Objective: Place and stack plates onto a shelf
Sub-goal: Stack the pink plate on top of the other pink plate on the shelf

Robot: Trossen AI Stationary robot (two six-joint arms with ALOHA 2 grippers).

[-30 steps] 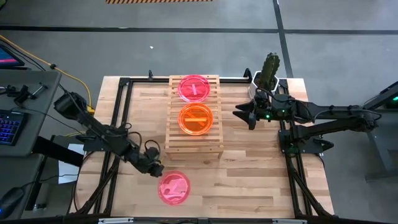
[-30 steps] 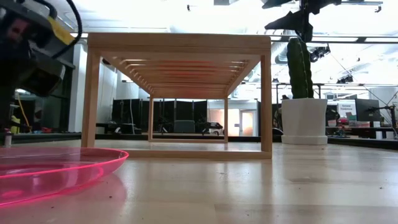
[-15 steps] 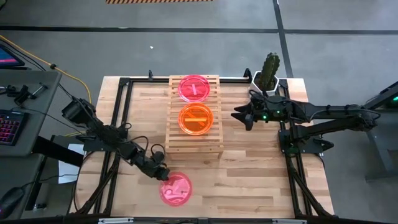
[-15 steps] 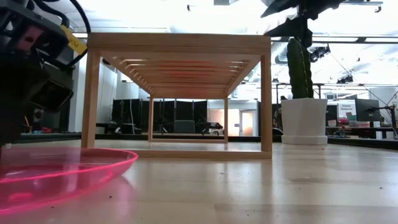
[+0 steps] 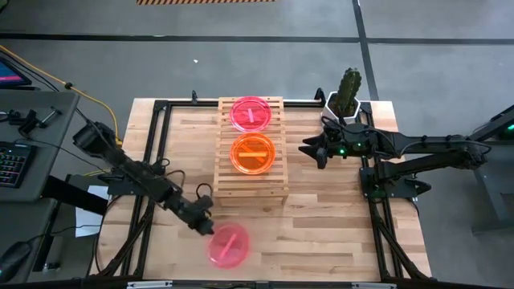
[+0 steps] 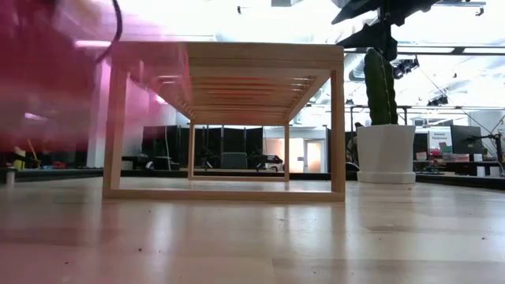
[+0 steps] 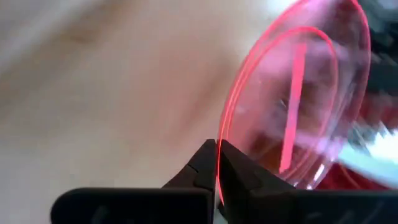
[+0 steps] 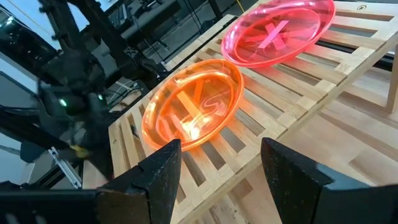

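Note:
A neon pink plate (image 5: pixel 227 244) is near the table's front left, and my left gripper (image 5: pixel 206 226) is shut on its rim. In the low view it shows only as a pink blur (image 6: pixel 63 71) above the tabletop. The light wooden shelf (image 5: pixel 251 186) stands at the table's middle. On its slats rest a pink plate (image 5: pixel 251 113) toward the far end and an orange plate (image 5: pixel 253 154) at the middle. My right gripper (image 5: pixel 308 149) hovers open to the right of the shelf, level with the orange plate (image 8: pixel 193 112), with nothing between its fingers. My left gripper pinches the pink plate's rim (image 7: pixel 225 127) between its two shut fingers, on the plate's far-left side. The fingers come slanting down from the table's far left. The plate reaches out beyond the fingertips (image 7: pixel 205 163) and is off the table.
A cactus in a white pot (image 5: pixel 347 92) stands at the table's far right corner, close behind my right arm. A black frame (image 5: pixel 157 128) runs along the table's edges. Bare wooden tabletop (image 5: pixel 321 233) lies in front of and to the right of the shelf.
My left gripper has moved toward the table's near right to the pink plate, shut on its rim and raised it. The plate lay flat on the table before; now it is lifted off it and shows high up in the low view.

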